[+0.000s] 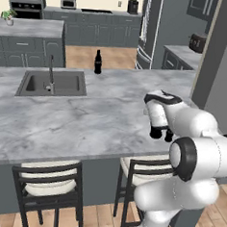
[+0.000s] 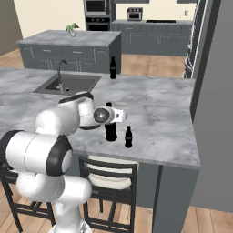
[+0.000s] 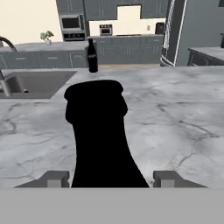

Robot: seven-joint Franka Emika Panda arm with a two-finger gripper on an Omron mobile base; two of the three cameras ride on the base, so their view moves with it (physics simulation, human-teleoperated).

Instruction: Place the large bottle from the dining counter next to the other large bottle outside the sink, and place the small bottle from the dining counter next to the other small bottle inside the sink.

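Pincer (image 3: 105,179) is down low at the near edge of the marble table (image 1: 61,121), jaws spread wide on either side of the large black bottle (image 3: 101,140). In the hand view the two finger tips (image 3: 54,178) sit apart from the bottle's sides with table showing between, so nothing is gripped, the jaws are released. Bottle stands upright on the table, its neck and cap pointing up.

Right base view: the same large bottle (image 2: 110,131) is partly hidden behind the white hand, and the small black bottle (image 2: 129,137) stands upright just beside it, toward the table's right end, not touching. Left base view: the hand covers most of both; dark bases show under the wrist (image 1: 156,133).

Second large black bottle (image 1: 97,62) stands upright at the far edge of the table, outside the sink (image 1: 52,83), off its right far corner. Sink is a dark recessed basin with a gooseneck faucet (image 1: 51,74) at its near rim. Can't tell what lies inside the basin.

Two dark chairs with cream seats (image 1: 47,182) are tucked under the near side of the table. Grey cabinet island (image 2: 68,45) with a small potted plant (image 2: 72,30) behind.
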